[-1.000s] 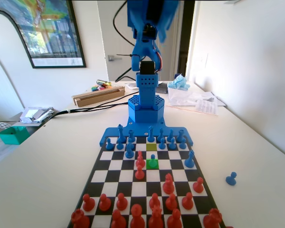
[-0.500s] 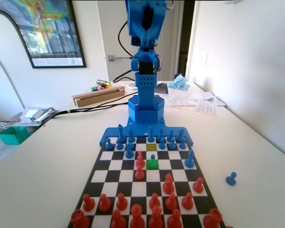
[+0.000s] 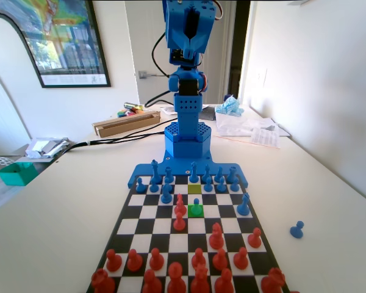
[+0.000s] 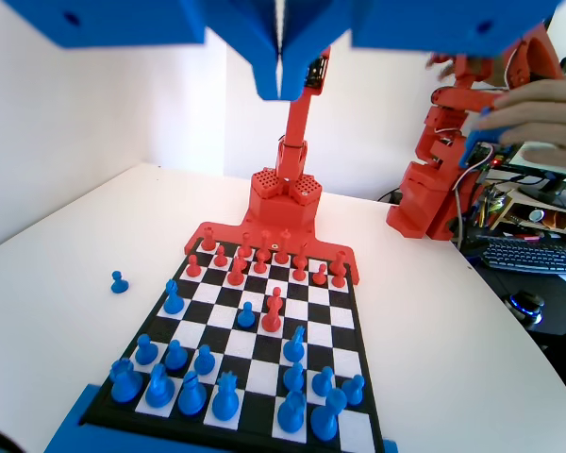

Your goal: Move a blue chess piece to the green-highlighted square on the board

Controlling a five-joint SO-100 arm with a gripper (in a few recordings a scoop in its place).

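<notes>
Standing on the green-highlighted square [image 3: 196, 211], the blue chess piece [image 3: 196, 206] sits mid-board, with a red piece just to its left in the fixed view. The gripper [image 4: 281, 80] hangs high above the board [image 3: 147, 211] with its jaws pressed together and nothing between them. Off the board, a lone blue pawn [image 3: 297, 229] rests on the desk [image 3: 61, 207].
</notes>
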